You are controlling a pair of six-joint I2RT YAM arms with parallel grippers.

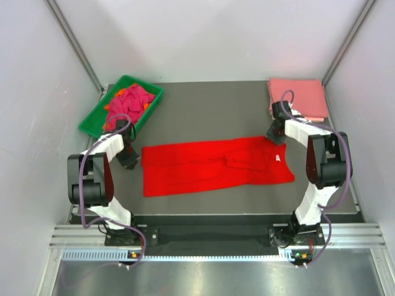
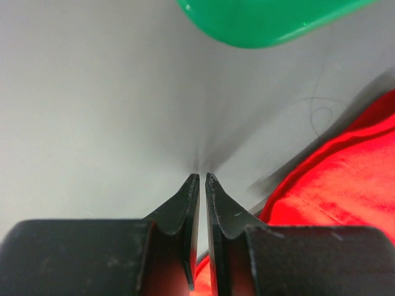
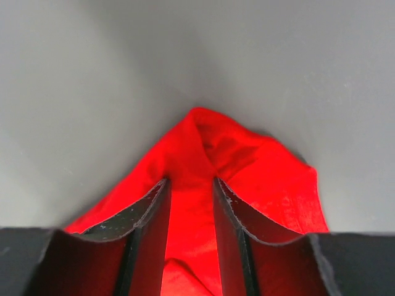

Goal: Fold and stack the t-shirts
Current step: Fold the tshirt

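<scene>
A bright red t-shirt (image 1: 216, 165) lies folded into a long band across the middle of the table, its white neck label (image 1: 278, 159) near the right end. My right gripper (image 1: 276, 137) is at the band's far right corner. In the right wrist view its open jaws (image 3: 189, 185) straddle a raised peak of the red t-shirt (image 3: 247, 166). My left gripper (image 1: 129, 160) sits at the band's left end. Its jaws (image 2: 202, 177) are shut to a thin slit with bare table showing between the tips. The red cloth (image 2: 345, 179) lies just to their right and beneath.
A green tray (image 1: 92, 120) at the back left holds crumpled magenta and orange shirts (image 1: 131, 102); its rim (image 2: 259, 21) shows in the left wrist view. A folded salmon pink shirt (image 1: 297, 97) lies at the back right corner. White walls close in both sides.
</scene>
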